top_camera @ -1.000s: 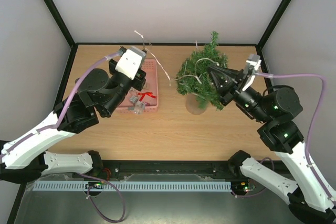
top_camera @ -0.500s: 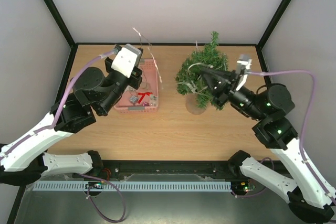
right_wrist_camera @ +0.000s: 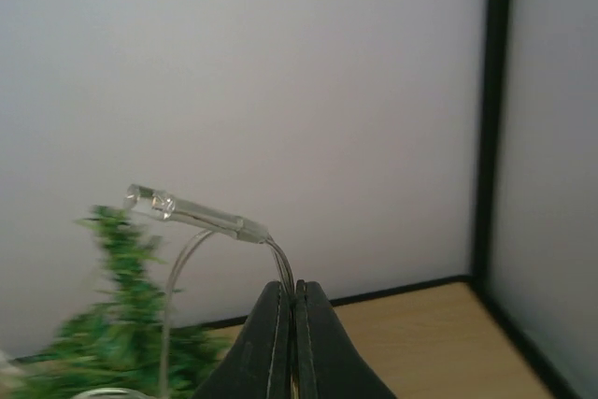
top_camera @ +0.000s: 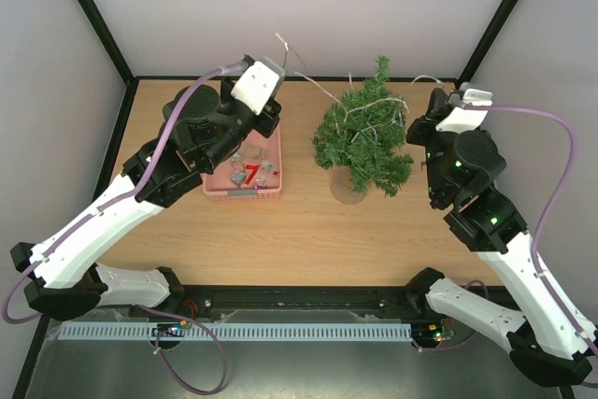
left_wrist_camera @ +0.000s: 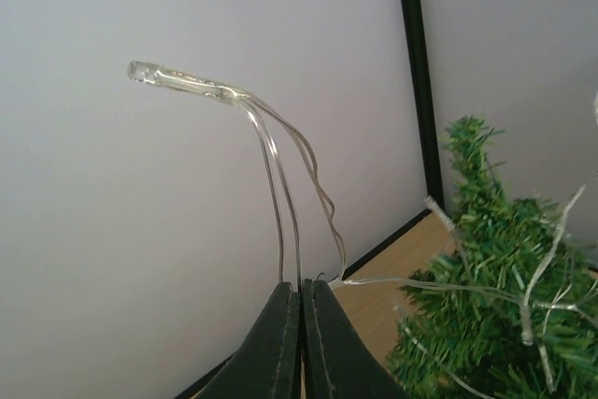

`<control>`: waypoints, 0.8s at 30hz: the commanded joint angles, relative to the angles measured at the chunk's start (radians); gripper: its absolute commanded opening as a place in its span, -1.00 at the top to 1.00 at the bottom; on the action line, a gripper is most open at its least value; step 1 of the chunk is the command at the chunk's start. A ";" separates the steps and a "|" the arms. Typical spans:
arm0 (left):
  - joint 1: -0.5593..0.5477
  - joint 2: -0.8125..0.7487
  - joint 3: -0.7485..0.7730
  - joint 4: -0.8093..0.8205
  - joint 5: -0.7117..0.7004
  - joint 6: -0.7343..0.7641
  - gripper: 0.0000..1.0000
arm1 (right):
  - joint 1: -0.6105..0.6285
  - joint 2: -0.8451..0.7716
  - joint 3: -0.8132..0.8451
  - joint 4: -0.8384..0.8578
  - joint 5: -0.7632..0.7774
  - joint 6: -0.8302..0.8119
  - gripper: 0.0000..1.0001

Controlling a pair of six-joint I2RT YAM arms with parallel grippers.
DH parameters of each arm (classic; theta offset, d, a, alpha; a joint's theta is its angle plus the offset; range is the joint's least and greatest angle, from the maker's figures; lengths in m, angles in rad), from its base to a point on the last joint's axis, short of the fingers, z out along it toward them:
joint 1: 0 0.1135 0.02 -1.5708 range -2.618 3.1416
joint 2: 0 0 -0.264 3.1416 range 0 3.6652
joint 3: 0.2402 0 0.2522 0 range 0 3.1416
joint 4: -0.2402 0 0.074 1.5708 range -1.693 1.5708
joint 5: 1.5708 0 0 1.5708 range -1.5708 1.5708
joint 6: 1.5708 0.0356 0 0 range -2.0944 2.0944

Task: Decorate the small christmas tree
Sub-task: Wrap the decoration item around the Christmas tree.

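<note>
The left arm (top_camera: 93, 229) and right arm (top_camera: 531, 276) show white shells, black joints, lilac cables (top_camera: 559, 137), slim black jaws.

Left arm (top_camera: 103, 221): runs from lower left of top view diagonally to upper centre-left, elbow bent, wrist (top_camera: 257, 83) raised, white housing on top.
Left gripper (left_wrist_camera: 301, 285): fingers pressed flat together, pointing up in wrist view, pinching thin wire (left_wrist_camera: 187, 81) at tips.
Right arm (top_camera: 533, 277): rises from lower right, folds at elbow, forearm reaching to upper right of centre.
Right gripper (right_wrist_camera: 296, 285): fingers likewise closed tip to tip, pointing up in frame, nipping wire.
Grippers well apart, at left and right of top view.
</note>
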 commanded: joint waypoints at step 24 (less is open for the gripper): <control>0.193 0.248 0.329 0.210 0.354 0.029 0.95 | -0.019 -0.006 -0.148 0.525 0.514 -0.487 0.97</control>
